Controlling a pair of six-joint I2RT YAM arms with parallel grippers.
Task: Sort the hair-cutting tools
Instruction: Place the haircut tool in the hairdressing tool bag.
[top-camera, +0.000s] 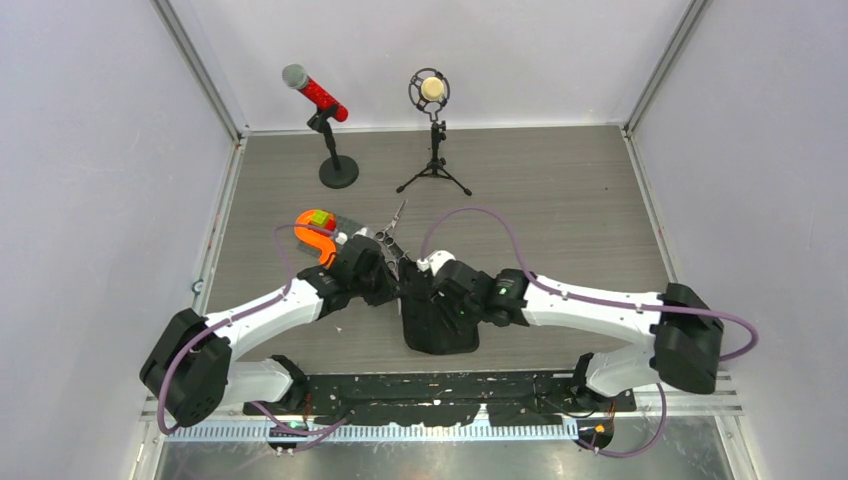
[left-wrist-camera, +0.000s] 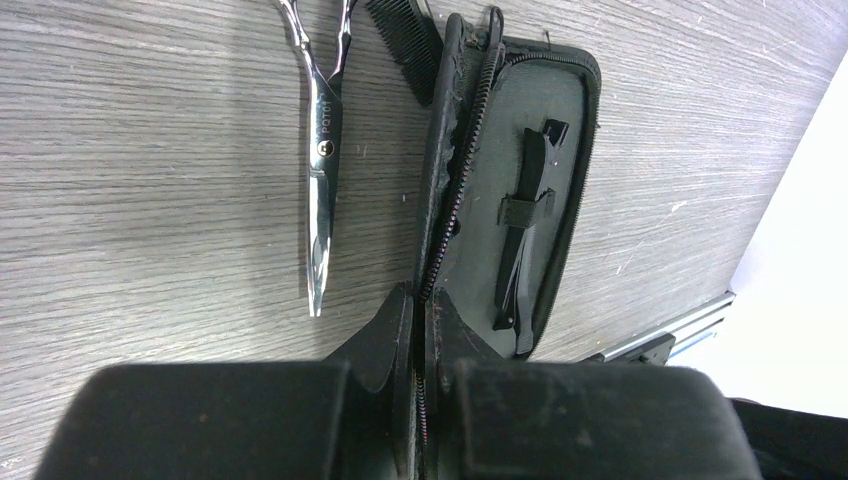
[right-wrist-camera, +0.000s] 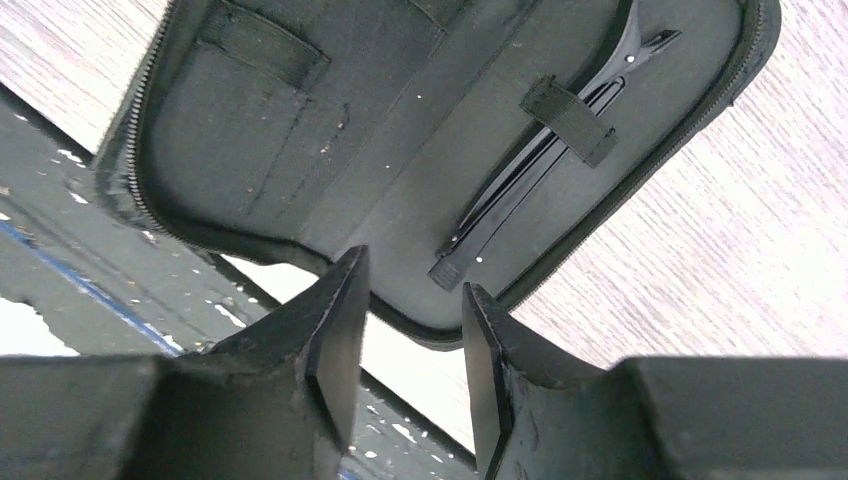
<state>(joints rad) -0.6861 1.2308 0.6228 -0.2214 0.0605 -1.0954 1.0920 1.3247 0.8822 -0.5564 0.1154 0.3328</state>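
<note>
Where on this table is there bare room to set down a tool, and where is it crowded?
Free: the right side of the table, between the tripod microphone and the right wall. Crowded: mid-table, around the case, the scissors, the left arm and the right arm.

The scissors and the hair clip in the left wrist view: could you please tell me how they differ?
The scissors are shiny silver; the hair clip is matte black. The scissors lie loose on the table, outside the zip case; the hair clip sits inside the case, tucked under a strap. Both are slim and closed, and they lie roughly parallel.
</note>
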